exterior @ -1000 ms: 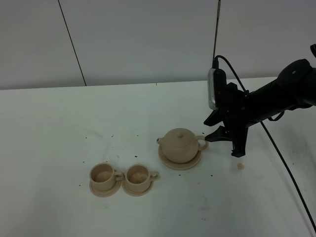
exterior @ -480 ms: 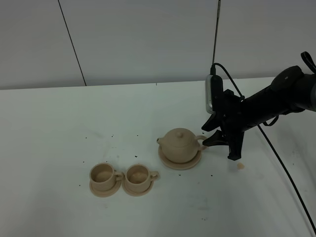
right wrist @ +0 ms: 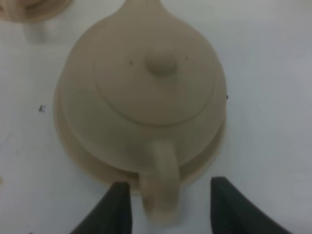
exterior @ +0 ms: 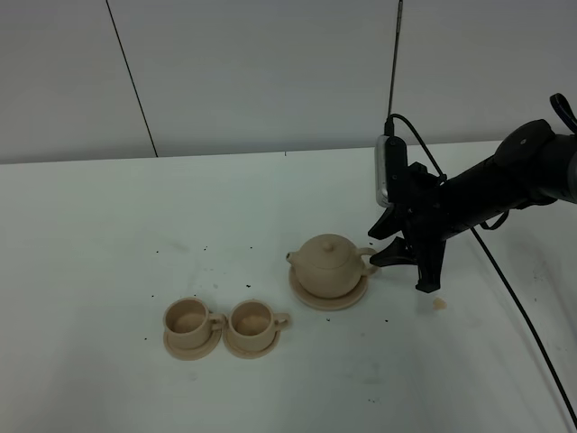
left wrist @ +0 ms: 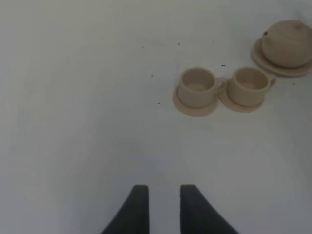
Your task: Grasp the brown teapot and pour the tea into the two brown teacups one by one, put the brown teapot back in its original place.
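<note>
The brown teapot (exterior: pixel 328 263) is a plain matte beige-tan. The wide saucer (exterior: pixel 326 305) under it matches, and so do the left teacup (exterior: pixel 187 317) and right teacup (exterior: pixel 251 318) on their small saucers. The table (exterior: pixel 108 234) is white, flecked with tiny dark specks, with one tan crumb (exterior: pixel 439 304) at the right. The right claw (exterior: pixel 398 272) is black and the left claw (left wrist: pixel 163 209) dark grey. The far wall (exterior: pixel 270 72) is pale grey with thin dark lines.

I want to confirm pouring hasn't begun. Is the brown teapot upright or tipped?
Upright: the brown teapot sits flat on its wide saucer, with the lid knob centred on top.
</note>
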